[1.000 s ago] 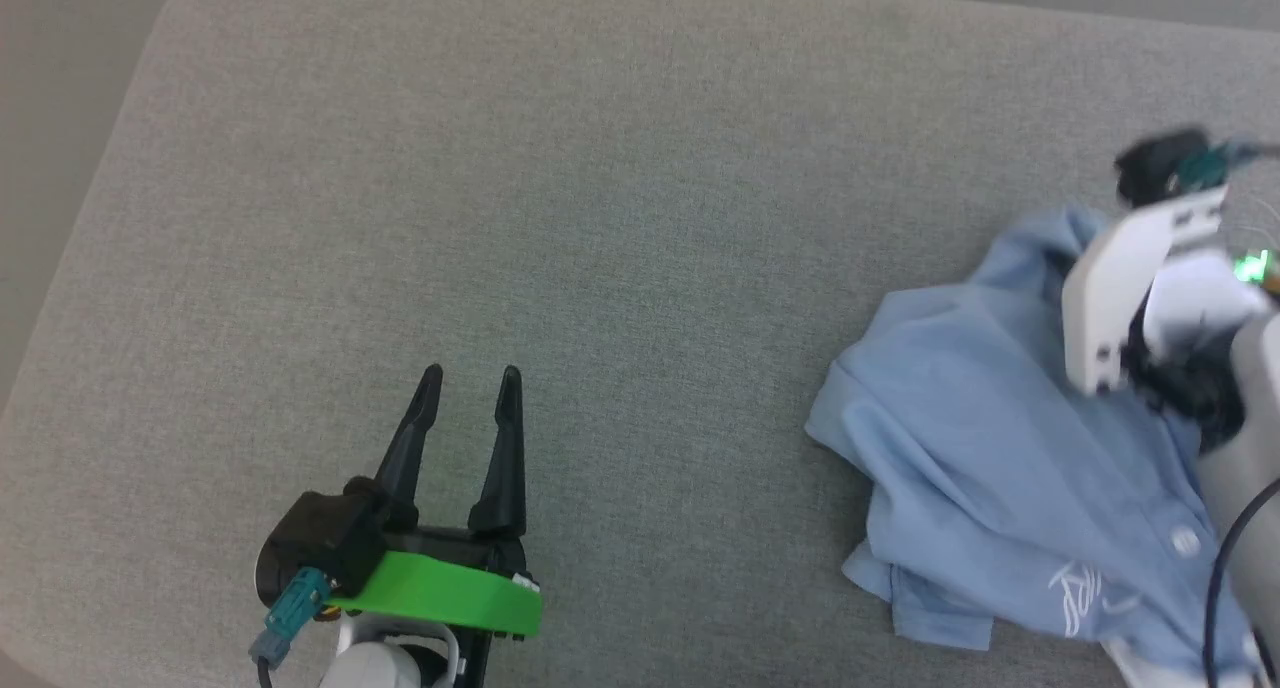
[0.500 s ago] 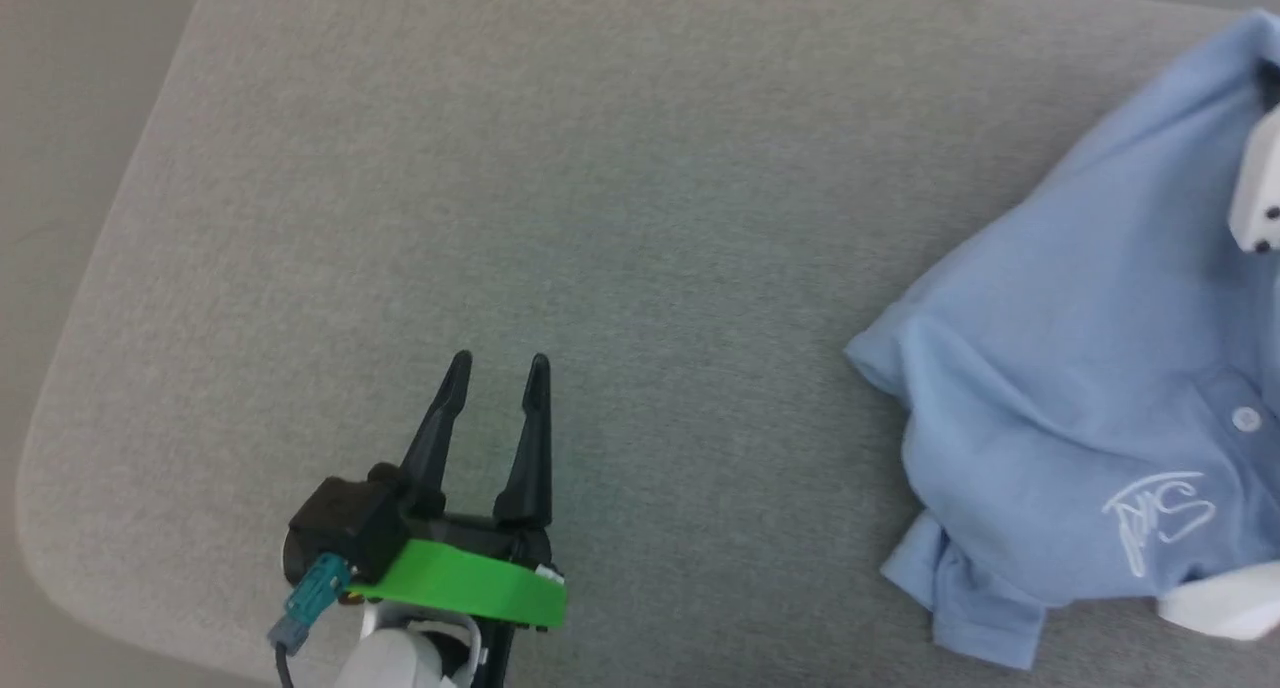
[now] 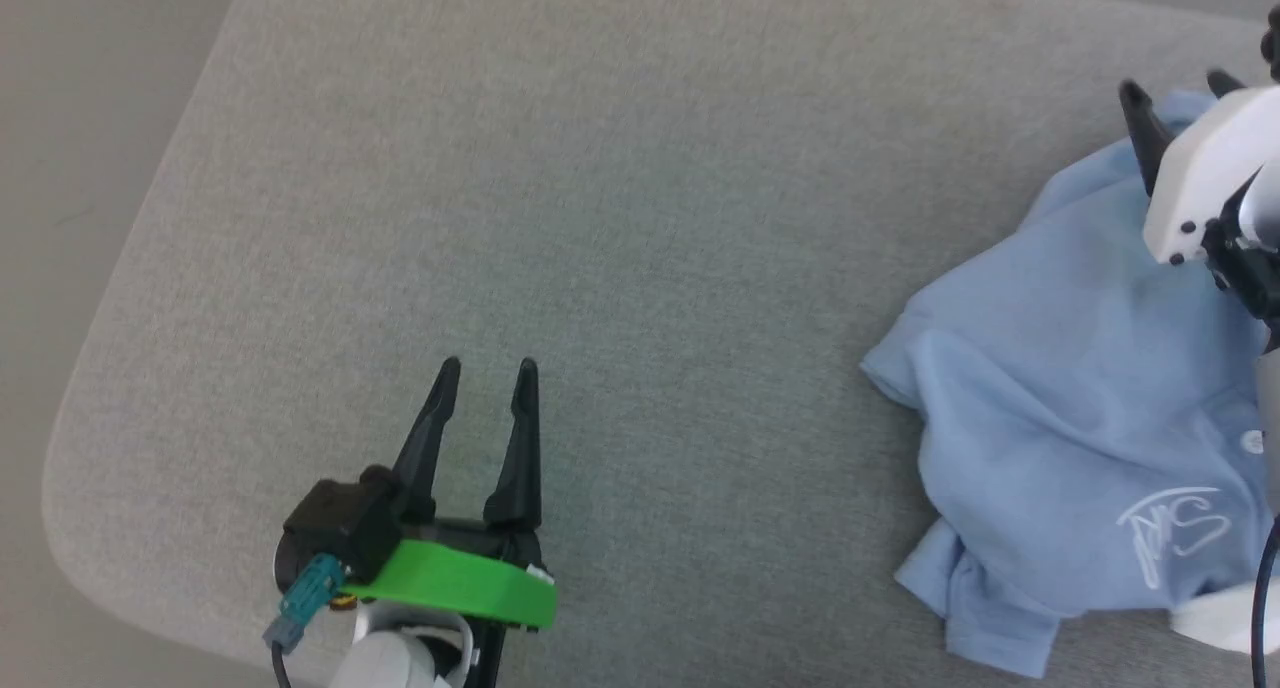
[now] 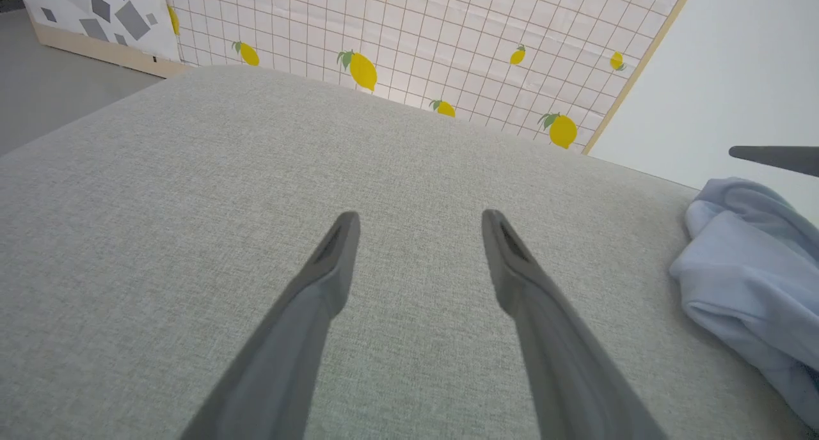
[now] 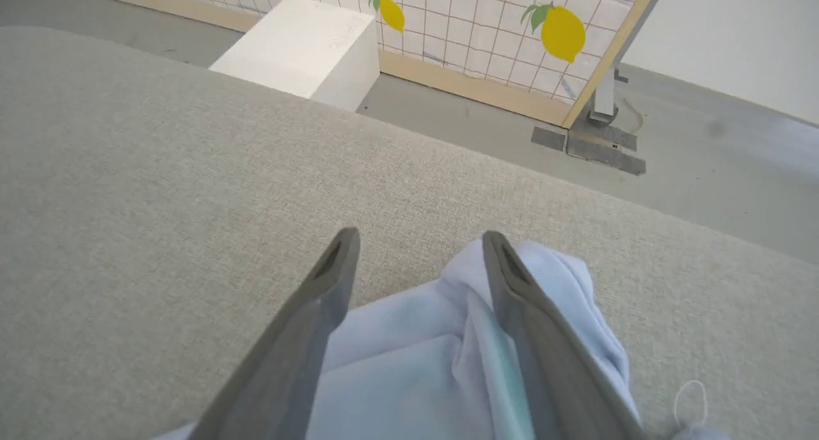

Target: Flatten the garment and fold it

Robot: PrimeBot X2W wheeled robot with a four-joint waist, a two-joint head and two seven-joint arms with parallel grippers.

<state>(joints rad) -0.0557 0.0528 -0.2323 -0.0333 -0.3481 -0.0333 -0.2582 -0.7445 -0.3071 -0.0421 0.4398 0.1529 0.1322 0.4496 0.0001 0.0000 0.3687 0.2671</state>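
Note:
The garment (image 3: pixel 1050 388), a light blue polo shirt, lies crumpled at the right of the grey padded table (image 3: pixel 600 218). Its white script logo (image 3: pixel 1170 528) faces up, and the white collar (image 3: pixel 1215 618) lies at the near right edge. My right gripper (image 3: pixel 1175 83) is open, hovering over the shirt's far bunched end. In the right wrist view that gripper (image 5: pixel 420 235) has the cloth (image 5: pixel 409 350) lying below and between its spread fingers, gripping nothing. My left gripper (image 3: pixel 487 368) stands open over bare table at the near left, apart from the shirt (image 4: pixel 748 274).
The table's rounded near-left corner (image 3: pixel 70 508) drops to the floor. Beyond the far edge stand a lemon-patterned screen (image 4: pixel 448 37) and a white box (image 5: pixel 301 43) on the grey floor. A fingertip of the right gripper (image 4: pixel 774 158) shows in the left wrist view.
My right gripper has gone from shut to open, letting go of the shirt's far end, which has sunk back onto the table. The head camera has shifted. The left gripper stayed open.

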